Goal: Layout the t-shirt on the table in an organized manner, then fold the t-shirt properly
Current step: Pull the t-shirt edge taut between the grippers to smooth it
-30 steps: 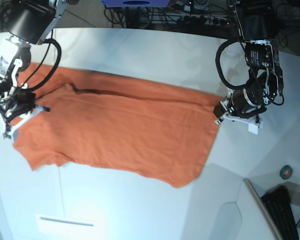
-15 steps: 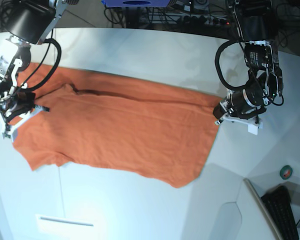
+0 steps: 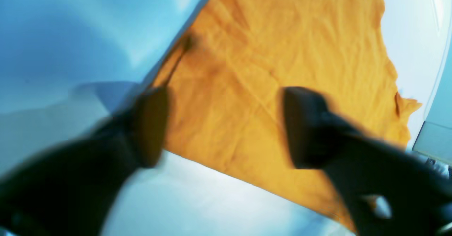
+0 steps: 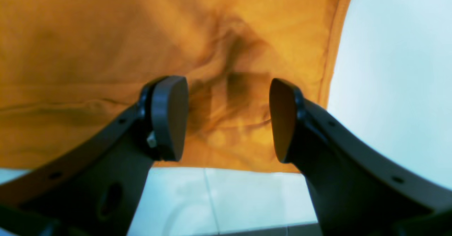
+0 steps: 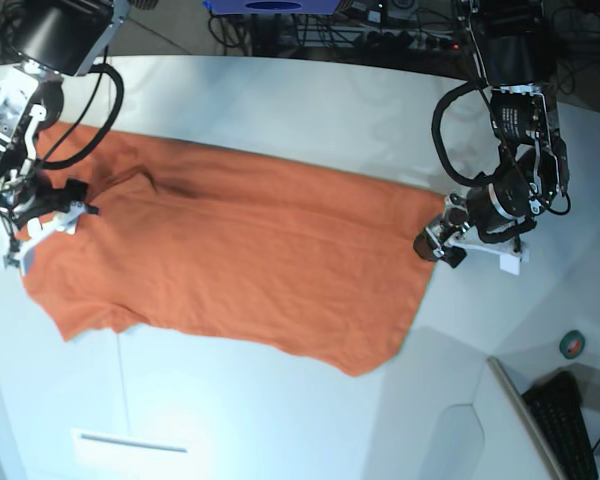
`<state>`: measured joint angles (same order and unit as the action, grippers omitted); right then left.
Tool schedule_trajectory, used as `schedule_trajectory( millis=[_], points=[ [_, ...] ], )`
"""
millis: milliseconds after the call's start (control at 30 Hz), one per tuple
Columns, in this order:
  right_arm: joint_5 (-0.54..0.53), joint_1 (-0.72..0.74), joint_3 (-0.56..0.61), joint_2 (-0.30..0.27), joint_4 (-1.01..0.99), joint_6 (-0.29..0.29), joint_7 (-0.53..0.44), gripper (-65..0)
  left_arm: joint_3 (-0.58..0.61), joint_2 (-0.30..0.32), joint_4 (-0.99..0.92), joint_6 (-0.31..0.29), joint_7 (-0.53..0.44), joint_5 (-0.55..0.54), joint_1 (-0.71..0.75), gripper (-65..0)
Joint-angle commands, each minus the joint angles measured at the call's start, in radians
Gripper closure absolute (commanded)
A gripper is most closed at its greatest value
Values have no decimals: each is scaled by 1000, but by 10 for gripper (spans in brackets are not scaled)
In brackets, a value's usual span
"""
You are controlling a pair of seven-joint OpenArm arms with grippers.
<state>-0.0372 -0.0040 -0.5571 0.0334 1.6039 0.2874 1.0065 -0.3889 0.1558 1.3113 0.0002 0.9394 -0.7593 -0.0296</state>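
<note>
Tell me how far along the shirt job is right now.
Done: the shirt lies spread nearly flat across the table, sleeve end by the right gripper, hem end by the left gripper. In hand: nothing; both grippers are open above the shirt's edges, no cloth between the jaws. Left: a dark crease near the collar to smooth, and all the folding; no fold shows yet.

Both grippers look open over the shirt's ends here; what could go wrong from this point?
1. The right gripper hovers over bunched, creased fabric of the t-shirt; folding now would likely trap that wrinkle.
2. The left gripper straddles the hem close to the cloth; pulling away could snag and drag it.
3. A dark ridge near the collar shows the shirt isn't flat on the table.
</note>
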Motion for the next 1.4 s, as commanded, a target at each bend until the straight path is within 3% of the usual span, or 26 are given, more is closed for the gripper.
schedule_trajectory(
  millis=[0, 100, 167, 300, 367, 433, 533, 567, 700, 967, 1100, 1367],
  points=[
    [-5, -8, -2, -7, 54, 0, -36, -354, -38, 15, 49, -9, -20, -15, -16, -558],
    [-5, -78, -2, 16, 154, 2, -87, -354, -141, -2, 149, -13, -20, -16, 20, -561],
    [-5, -139, -2, 35, 215, 2, -125, -354, -189, -8, 224, -70, -20, -16, 61, -561],
    [-5, -212, 2, 55, 218, 2, -174, -354, -143, -6, 276, -199, -18, -4, 136, -561],
    [-5, -219, -1, 55, 191, 2, -174, -350, -95, -5, 265, -217, -20, 24, 148, -543],
    [-5, -218, -1, 50, 154, 2, -176, -288, -60, -11, 241, -219, -47, 74, 144, -415],
    [-5, -210, 7, 50, 118, 2, -176, -63, 20, -8, 184, -217, -167, 145, 136, -53],
    [-5, -199, 4, 52, 111, 2, -176, 0, 51, -5, 170, -216, -207, 165, 127, 0],
    [-5, -184, -1, 50, 65, 2, -176, 0, 129, -5, 90, -216, -274, 248, 84, 0],
    [-2, -144, 2, 20, -126, 2, -246, 0, 141, -6, -114, -216, -363, 350, 32, 0],
    [-2, -144, 7, -8, -207, 2, -249, 0, 138, -9, -134, -216, -365, 418, 56, 0],
    [-2, -182, 7, -17, -216, 2, -245, 0, 133, 9, -91, -216, -362, 421, 188, 0]
  ],
)
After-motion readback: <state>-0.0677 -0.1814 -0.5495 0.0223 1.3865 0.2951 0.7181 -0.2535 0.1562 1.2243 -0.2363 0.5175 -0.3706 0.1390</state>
